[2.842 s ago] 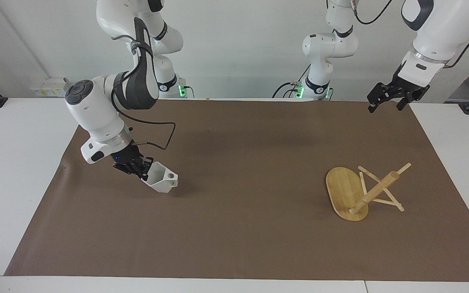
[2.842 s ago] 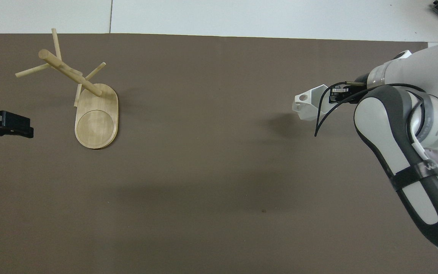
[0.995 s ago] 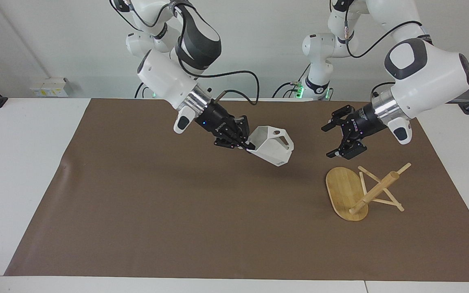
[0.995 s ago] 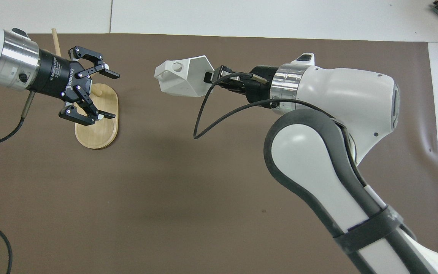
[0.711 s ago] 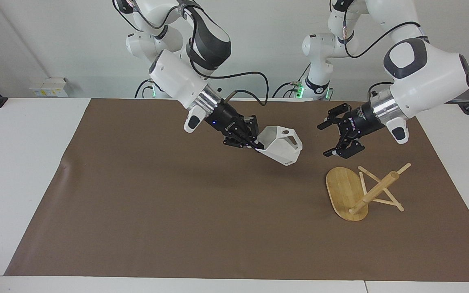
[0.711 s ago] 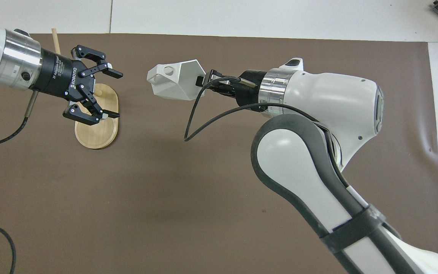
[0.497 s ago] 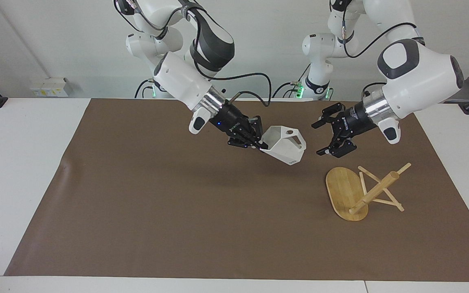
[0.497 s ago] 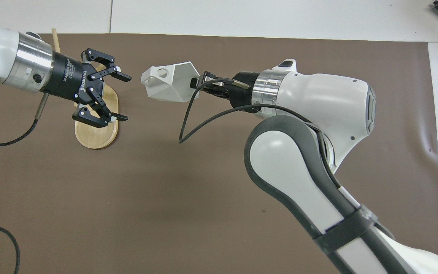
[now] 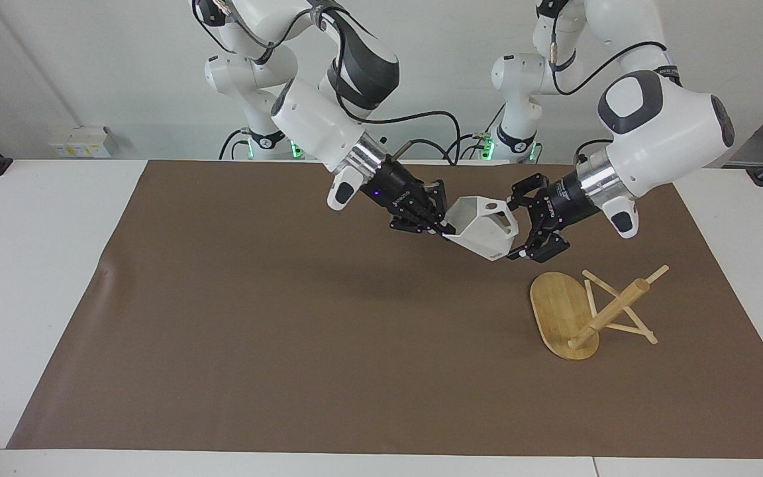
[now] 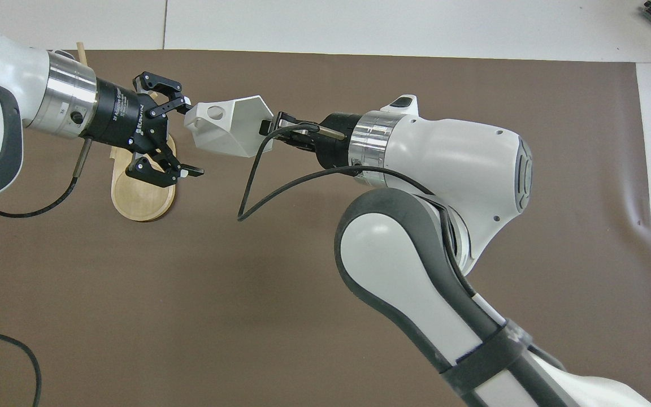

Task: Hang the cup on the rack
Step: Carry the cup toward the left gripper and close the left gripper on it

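Observation:
The white faceted cup hangs in the air over the brown mat, tilted, with its handle end toward the left arm's end of the table. My right gripper is shut on the cup's rim. My left gripper is open, and its fingers straddle the cup's handle end; I cannot tell if they touch it. The bamboo rack stands on its oval base on the mat, below and beside the left gripper. In the overhead view the left gripper hides most of the rack.
A brown mat covers the white table. A black cable loops down from my right wrist, and another cable lies near the left arm's base. The right arm's bulk spans the overhead view's middle.
My right gripper has carried the cup toward the left arm's end of the table. The open left gripper has come to meet it and now straddles the handle end.

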Controlling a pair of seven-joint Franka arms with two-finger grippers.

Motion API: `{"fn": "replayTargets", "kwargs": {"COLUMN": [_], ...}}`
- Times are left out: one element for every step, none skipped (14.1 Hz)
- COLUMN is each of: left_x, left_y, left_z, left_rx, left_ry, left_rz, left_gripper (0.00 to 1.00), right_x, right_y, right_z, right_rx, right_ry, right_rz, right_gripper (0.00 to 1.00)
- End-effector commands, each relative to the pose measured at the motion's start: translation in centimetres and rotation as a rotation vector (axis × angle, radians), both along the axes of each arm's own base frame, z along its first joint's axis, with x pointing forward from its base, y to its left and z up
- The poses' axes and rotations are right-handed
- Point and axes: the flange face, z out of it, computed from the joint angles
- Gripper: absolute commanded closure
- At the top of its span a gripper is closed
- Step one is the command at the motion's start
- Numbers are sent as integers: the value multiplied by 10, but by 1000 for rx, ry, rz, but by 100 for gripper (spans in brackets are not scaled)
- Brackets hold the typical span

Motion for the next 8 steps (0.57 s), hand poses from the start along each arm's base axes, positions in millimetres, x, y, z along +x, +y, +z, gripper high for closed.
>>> {"fn": "replayTargets", "kwargs": {"left_x": [-4,-4,-5,-5,-5,-4,-4,-5], "left_y": [-5,-7,-7,-6,-6,-7,-11,-12], "left_z": [1,0,0,-1,-1,-2,-2,-1], "left_rx": [-24,-25,-24,-24,-24,-26,-29,-31], "left_ry": [2,-1,-7,-7,-9,-13,-19,-18], "left_rz": [20,20,27,29,31,41,42,42], "left_gripper": [0,0,0,0,0,0,0,0], "right_x": [-2,-2,-2,-2,-2,-3,-3,-3], "right_y": [12,12,12,12,12,13,13,13], "right_z": [1,1,1,1,1,0,1,1], "right_rx": [25,25,25,24,26,28,32,31], "right_ry": [6,6,7,8,10,18,25,24], "right_rz": [0,0,1,1,0,-3,-9,-9], "right_gripper": [100,100,100,100,100,100,100,100]}}
